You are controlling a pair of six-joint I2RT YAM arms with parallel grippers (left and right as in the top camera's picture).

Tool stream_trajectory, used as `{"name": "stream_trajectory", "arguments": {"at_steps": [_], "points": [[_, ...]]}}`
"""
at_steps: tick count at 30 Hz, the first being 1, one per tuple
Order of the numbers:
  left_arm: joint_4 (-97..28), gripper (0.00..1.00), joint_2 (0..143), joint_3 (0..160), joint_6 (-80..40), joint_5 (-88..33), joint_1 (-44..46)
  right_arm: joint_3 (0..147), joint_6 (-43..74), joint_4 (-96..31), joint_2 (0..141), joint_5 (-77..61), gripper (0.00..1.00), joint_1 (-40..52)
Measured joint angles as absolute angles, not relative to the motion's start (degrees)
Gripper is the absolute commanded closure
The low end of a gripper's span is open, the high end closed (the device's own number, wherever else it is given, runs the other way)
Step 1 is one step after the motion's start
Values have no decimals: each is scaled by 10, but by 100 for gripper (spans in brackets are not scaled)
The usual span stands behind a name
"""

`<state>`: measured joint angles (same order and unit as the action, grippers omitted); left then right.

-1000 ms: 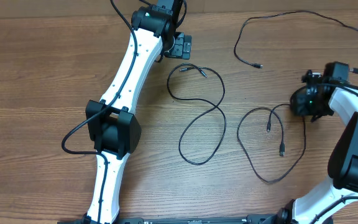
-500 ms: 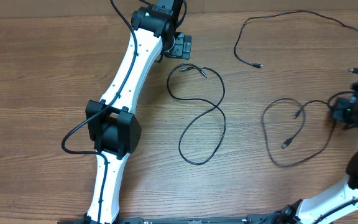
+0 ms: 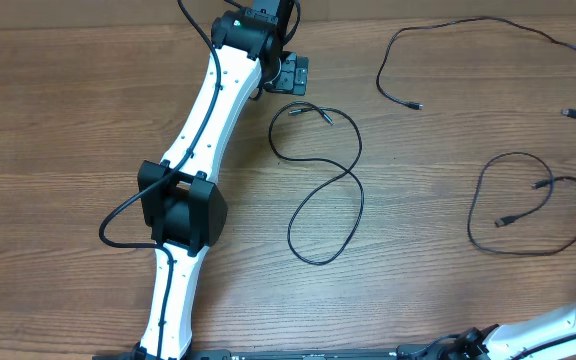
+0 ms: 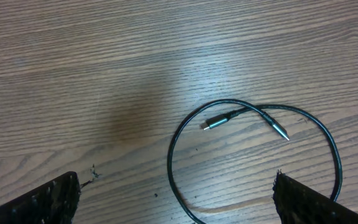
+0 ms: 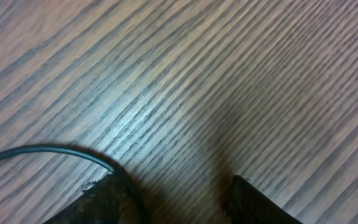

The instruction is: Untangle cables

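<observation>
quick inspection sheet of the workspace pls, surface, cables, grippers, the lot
surface: wooden table, bare grain
job's things: three thin black cables lying apart: looped cable mid-table, long cable far right, coiled cable near the right edge
clutter: nothing seen
grippers: left gripper open, empty, near the looped cable's plugs; right gripper jaws apart, coiled cable running up to one finger, catch unclear
cables: none crosses another; looped cable crosses itself; a further plug at the right edge
surroundings: nothing seen
</observation>
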<state>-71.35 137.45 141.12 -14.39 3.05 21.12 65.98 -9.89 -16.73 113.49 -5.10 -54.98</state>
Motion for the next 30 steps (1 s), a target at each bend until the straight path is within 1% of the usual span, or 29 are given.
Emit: {"name": "stream_trajectory", "arguments": {"at_steps": [7,10,12,14,16,18,21,26,30], "points": [[-708,0,1374,1411,-144,30,211,660,-98,-168,1135,-50,45,-540],[-651,0,1374,1410,-144,30,211,660,-98,-170,1135,-50,45,-526],[-626,0,1374,1410,-135,5,211,660,-99,-171,1135,-50,45,-515],[-605,0,1375,1410,-89,-60,210,660,-98,-171,1135,-50,45,-510],[-599,0,1375,1410,-12,-149,211,660,-98,-170,1135,-50,45,-507],[-599,0,1376,1410,41,-187,218,660,-99,-170,1135,-50,45,-507],[-590,0,1382,1410,99,-189,244,660,-98,-170,1135,-51,45,-507],[-559,0,1419,1410,200,-178,318,660,-98,-171,1135,-59,48,-507],[-508,0,1449,1409,230,-171,373,660,-99,-174,1135,-63,48,-507]]}}
